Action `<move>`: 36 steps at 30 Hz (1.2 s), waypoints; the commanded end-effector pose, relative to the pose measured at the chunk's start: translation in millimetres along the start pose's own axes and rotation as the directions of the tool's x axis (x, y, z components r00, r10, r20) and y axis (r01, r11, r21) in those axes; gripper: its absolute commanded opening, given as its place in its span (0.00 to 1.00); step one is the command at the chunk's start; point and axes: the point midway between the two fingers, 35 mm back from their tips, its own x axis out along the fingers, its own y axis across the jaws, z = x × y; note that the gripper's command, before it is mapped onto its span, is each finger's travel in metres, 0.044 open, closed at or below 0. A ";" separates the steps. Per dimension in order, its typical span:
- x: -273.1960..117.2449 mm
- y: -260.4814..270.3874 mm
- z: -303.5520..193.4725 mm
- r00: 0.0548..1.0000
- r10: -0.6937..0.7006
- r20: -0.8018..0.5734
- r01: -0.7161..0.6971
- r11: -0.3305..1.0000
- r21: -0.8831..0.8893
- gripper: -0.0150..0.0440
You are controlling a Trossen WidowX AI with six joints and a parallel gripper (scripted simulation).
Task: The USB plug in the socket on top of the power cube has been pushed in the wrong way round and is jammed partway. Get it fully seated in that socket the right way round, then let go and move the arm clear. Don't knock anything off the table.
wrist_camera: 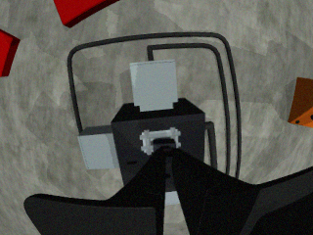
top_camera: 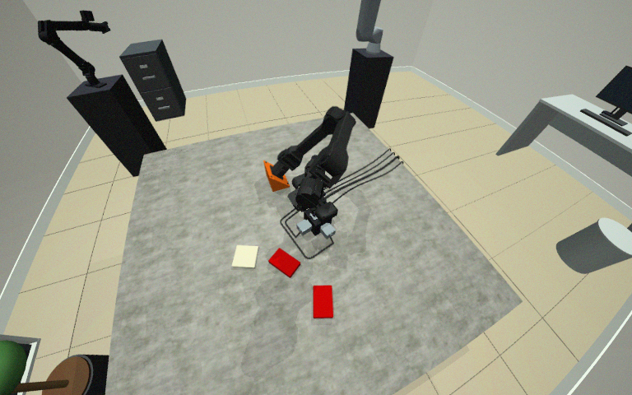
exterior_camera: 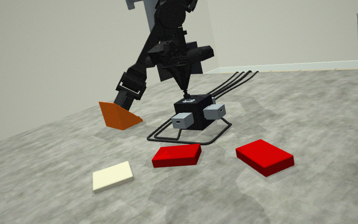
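Note:
The black power cube (top_camera: 317,227) (exterior_camera: 196,122) (wrist_camera: 193,129) stands upright, with grey adapter blocks on its sides. The silver-rimmed socket (exterior_camera: 192,100) (wrist_camera: 146,142) is on its top. The small black USB plug (exterior_camera: 186,96) (wrist_camera: 163,141) stands in that socket, leaning slightly, with its body above the rim. My gripper (exterior_camera: 185,91) (wrist_camera: 166,155) points down over the cube, shut on the plug's thin upper end. The fingers hide part of the plug in the wrist view. How deep it sits and which way round it is cannot be told.
Grey adapter blocks (exterior_camera: 182,120) (exterior_camera: 215,112) (wrist_camera: 154,85) stick out from the cube. Black cables (exterior_camera: 227,84) (wrist_camera: 237,98) loop around it and run backward. Two red blocks (top_camera: 284,262) (top_camera: 322,301) and a cream block (top_camera: 244,256) lie in front. An orange wedge (top_camera: 276,182) (exterior_camera: 114,117) is under the arm's base.

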 end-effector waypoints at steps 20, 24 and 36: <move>-15.4 0.2 0.2 1.000 -0.001 0.002 0.001 1.000 -0.005 0.25; -18.1 0.2 0.2 1.000 -0.001 0.002 0.001 1.000 -0.005 0.25; -26.1 0.1 0.3 1.000 -0.002 0.003 0.002 1.000 -0.005 0.25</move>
